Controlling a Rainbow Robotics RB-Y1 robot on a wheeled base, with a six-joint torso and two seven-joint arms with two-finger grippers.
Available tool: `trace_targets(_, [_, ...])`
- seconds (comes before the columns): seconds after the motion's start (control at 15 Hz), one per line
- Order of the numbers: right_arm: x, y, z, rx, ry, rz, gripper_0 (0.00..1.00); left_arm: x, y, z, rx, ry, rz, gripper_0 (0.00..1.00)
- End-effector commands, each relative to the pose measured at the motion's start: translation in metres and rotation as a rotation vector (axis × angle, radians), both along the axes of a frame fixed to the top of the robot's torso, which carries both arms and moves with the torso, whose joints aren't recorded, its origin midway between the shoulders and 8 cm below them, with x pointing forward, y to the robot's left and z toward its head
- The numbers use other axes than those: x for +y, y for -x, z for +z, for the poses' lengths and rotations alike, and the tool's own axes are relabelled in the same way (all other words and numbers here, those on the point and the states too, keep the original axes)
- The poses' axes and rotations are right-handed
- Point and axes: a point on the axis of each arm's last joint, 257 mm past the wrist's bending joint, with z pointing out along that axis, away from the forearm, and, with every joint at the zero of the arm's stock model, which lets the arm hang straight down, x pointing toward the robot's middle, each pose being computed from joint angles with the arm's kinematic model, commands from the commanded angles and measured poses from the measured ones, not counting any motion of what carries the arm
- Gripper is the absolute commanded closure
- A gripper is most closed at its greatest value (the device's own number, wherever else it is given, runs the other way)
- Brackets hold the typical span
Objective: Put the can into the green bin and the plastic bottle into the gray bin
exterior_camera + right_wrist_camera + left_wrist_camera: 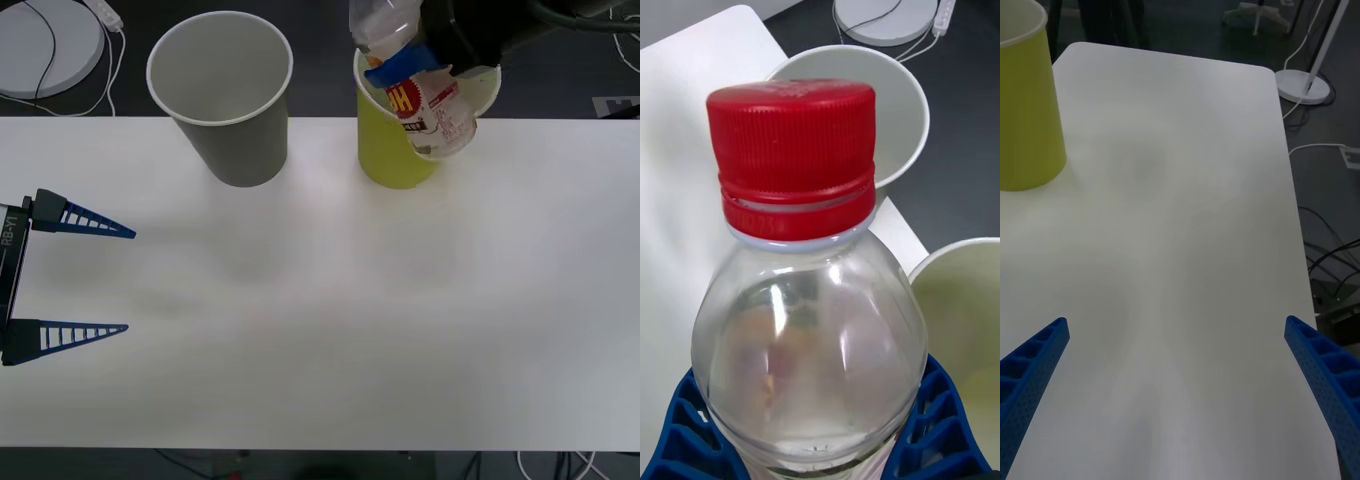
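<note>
Above the green bin (395, 150), the right claw (405, 65) grips the plastic bottle (425, 100), not yet over the gray bin (225, 100); can's whereabouts unclear; left claw (85, 275) open.

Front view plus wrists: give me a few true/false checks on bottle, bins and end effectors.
1. The right end effector is shut on the plastic bottle. True.
2. The bottle is held above the gray bin. False: it hangs over the rim of the green bin, with the gray bin off to its side.
3. The left end effector is open and holds nothing, well above the white table. True.
4. The bottle's cap is off. False: the red screw cap is on, as the right wrist view shows.
5. Both bins stand upright on the table. True.
</note>
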Motion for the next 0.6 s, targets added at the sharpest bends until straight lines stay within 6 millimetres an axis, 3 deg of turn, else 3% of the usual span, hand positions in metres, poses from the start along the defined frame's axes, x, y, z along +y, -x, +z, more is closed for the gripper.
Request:
trace_targets(0.07, [0.011, -0.012, 0.006, 0.018, 0.044, -0.017, 1.0, 0.0, 0.0, 0.0, 0.0, 0.0, 0.0, 0.0])
trace_targets(0.4, [0.042, -0.04, 0.015, 0.049, 0.071, -0.065, 1.0, 0.0, 0.0, 0.0, 0.0, 0.0, 0.0, 0.0])
trace_targets(0.6, [0.06, -0.061, 0.011, 0.055, 0.089, -0.108, 1.0, 0.0, 0.0, 0.0, 0.0, 0.0, 0.0, 0.0])
